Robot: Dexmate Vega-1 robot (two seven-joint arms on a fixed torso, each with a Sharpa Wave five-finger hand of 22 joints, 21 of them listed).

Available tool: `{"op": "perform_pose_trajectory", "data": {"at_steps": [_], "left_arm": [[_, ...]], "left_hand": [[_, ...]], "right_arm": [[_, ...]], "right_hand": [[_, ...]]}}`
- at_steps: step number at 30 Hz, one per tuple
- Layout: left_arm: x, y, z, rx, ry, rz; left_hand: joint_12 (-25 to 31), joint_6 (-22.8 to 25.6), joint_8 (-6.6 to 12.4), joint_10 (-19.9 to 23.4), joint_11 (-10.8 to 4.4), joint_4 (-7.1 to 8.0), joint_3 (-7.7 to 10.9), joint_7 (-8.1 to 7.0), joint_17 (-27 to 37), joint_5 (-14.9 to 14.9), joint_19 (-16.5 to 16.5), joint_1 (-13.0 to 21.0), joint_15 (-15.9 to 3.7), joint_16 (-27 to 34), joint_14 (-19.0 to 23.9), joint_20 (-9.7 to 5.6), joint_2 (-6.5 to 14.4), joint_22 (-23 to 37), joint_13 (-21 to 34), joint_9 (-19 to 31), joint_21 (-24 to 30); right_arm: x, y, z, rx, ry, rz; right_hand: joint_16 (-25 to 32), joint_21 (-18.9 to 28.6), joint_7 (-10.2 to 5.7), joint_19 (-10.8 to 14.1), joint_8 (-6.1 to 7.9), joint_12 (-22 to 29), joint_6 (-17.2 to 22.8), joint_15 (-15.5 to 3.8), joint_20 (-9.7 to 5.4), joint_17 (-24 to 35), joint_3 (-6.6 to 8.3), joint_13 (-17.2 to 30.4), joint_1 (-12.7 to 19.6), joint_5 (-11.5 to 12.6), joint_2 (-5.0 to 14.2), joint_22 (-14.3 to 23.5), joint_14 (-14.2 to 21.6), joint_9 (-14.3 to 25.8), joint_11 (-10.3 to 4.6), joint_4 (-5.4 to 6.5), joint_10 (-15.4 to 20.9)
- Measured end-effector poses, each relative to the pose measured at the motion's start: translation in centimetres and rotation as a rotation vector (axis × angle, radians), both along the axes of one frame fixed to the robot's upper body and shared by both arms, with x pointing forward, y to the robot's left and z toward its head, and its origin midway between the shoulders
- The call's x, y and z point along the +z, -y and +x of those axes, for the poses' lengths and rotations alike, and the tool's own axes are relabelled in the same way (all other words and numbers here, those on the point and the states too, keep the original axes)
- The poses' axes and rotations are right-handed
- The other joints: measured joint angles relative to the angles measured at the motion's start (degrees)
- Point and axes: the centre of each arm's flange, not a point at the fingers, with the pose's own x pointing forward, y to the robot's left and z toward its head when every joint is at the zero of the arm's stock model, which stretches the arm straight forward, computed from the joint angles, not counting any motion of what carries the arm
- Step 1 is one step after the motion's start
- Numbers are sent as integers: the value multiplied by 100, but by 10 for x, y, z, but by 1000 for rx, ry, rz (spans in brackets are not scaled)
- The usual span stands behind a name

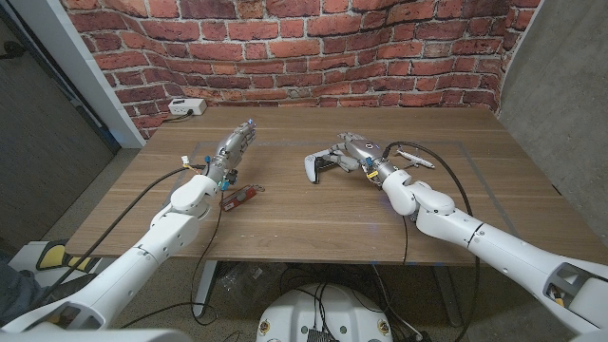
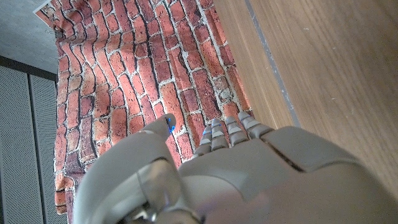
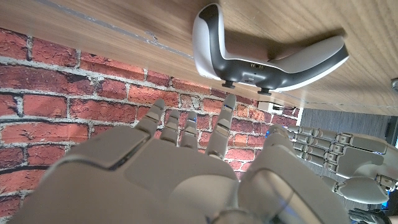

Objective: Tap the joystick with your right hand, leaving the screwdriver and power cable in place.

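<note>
The joystick is a white and black game controller lying at the middle of the table; it is also in the right wrist view. My right hand is at its right end with fingers stretched out and apart, holding nothing; the fingertips are close to the controller, and I cannot tell if they touch it. A red-handled screwdriver lies near the front, beside my left forearm. A small white object lies just right of my right hand. My left hand is held out straight, empty.
A white power strip sits at the table's back left corner against the brick wall. A faint taped outline marks the wooden table. My left hand shows beyond the controller in the right wrist view.
</note>
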Motion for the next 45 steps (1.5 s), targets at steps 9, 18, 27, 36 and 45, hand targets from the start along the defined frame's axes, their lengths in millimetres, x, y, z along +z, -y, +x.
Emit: {"op": "perform_pose_trajectory", "data": {"at_steps": [9, 18, 27, 36, 45], "left_arm": [[-1, -1, 1, 3, -3, -2], [-1, -2, 1, 2, -4, -3], [0, -2, 1, 2, -2, -2], [-1, 0, 1, 3, -6, 1], [-1, 2, 2, 2, -9, 3]], "left_hand": [[0, 0, 0, 0, 0, 0, 0, 0, 0, 0, -23, 1, 0, 0, 0, 23, 1, 0, 0, 0, 0], [0, 0, 0, 0, 0, -16, 16, 0, 0, 0, -21, 1, 0, 0, 0, 21, 1, 0, 0, 0, 0], [0, 0, 0, 0, 0, 0, 33, 0, 0, 0, -42, 1, 0, 0, 0, 42, 1, 0, 0, 0, 0], [0, 0, 0, 0, 0, -8, 56, 0, 0, 0, -41, -15, 0, 0, 0, 42, -15, 0, 0, 0, 0], [0, 0, 0, 0, 0, -8, 56, 0, 0, 0, -41, -15, 0, 0, 0, 41, -15, 0, 0, 0, 0]], "right_arm": [[-1, 1, 3, -9, -8, -1], [-2, 3, 5, -8, -9, 3], [-3, 3, 4, 1, -6, 10], [-4, 5, 6, 3, -12, 14], [-5, 6, 8, 4, -19, 22]], "right_hand": [[24, 0, -12, 0, 0, 28, 113, -21, 0, 17, 0, 0, 0, 0, 0, 0, 22, -1, -38, 0, 41], [46, 0, -23, 2, 26, 69, 330, -54, -2, 16, 0, 0, 0, 0, 0, 0, 95, -9, -60, 0, 162], [46, 0, -10, 116, 71, 72, 481, -53, 10, 16, 0, 0, 0, 0, 0, 0, 155, -13, -60, 0, 224], [46, 0, 19, 135, 69, 72, 512, -52, -10, 15, 0, 0, 0, 0, 0, 0, 155, -15, -52, 0, 276], [46, 0, 19, 136, 43, 72, 509, -51, -9, 15, 24, 0, 0, 0, 0, 0, 215, -13, -70, -24, 295]]}}
